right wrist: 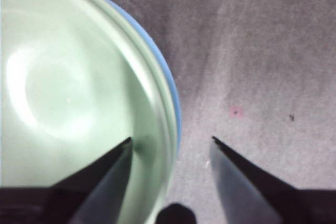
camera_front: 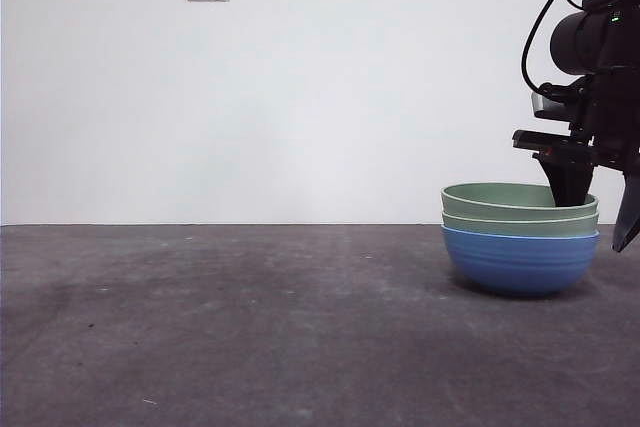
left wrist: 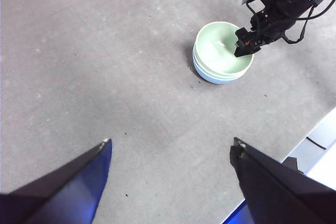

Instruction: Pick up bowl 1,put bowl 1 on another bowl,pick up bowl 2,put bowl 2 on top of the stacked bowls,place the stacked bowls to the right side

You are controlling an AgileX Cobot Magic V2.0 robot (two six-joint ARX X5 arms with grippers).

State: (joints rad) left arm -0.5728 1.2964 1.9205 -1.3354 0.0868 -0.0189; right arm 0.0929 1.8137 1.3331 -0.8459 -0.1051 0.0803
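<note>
Stacked bowls [camera_front: 520, 247] sit at the table's [camera_front: 250, 327] right side. Right hand [right wrist: 170, 145] straddles the rim, spread, gripping nothing. Probably light, rigid, slick plastic; pinch the rim. Left hand [left wrist: 170, 150] waits, released.

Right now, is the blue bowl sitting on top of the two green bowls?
No, the blue bowl is at the bottom, with both green bowls nested in it.

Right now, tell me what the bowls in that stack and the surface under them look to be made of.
The two pale green bowls and the blue bowl look like moulded plastic or melamine, though glazed ceramic is possible: faint ribs, thin rims and a soft sheen inside the top one. The table looks like matte grey mottled stone or concrete-look board. The right pincer straddles the stack's rim, open.
</note>
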